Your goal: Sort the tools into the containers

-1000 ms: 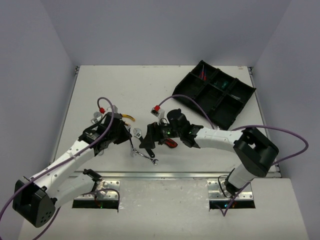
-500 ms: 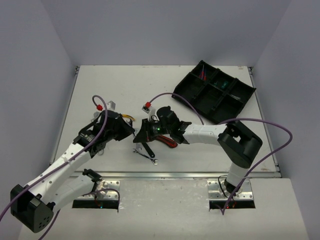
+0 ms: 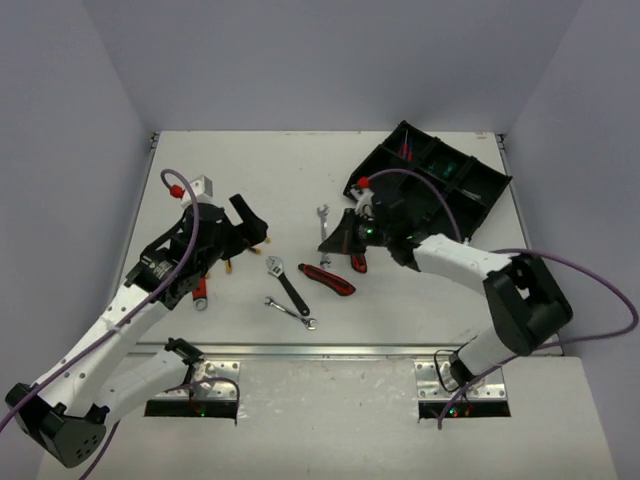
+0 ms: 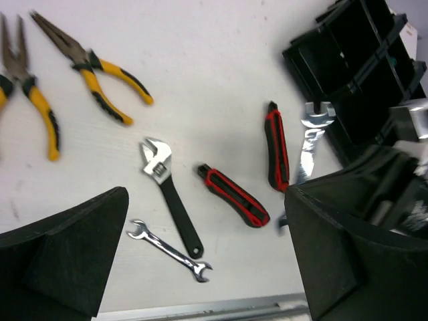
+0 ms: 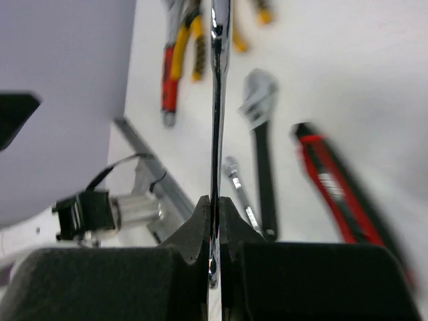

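Right end effector (image 5: 215,206) has swung from mid-frame up and right toward the black plastic organiser tray (image 3: 470,205). Left end effector (image 3: 250,222) has risen higher above the worktop, and its jaws have gone from shut to wide apart with nothing between them.

Right end effector: closed on the slim silver metal wrench (image 5: 216,80). In the right wrist view the shaft is clamped edge-on between the two pads, with most of its length projecting past the fingertips. In the top view the wrench sits just left of the end effector at frame centre, near the tray's lower-left corner and outside it.

Tray: upper right of the top view, lying askew on the white worktop (image 3: 250,170). Red and blue items (image 3: 405,150) are in its far-left compartment; too small to identify.

Loose on the worktop, lower centre of the top view:
- black-handled adjustable wrench (image 3: 287,285)
- small silver double-ended spanner (image 3: 291,313)
- red-and-black utility knife (image 3: 327,280)

A second red-and-black knife (image 4: 276,144) lies just beside the held wrench. Yellow-handled long-nose pliers (image 4: 100,80) and another yellow-handled pair (image 4: 30,100) are at the upper left of the left wrist view.
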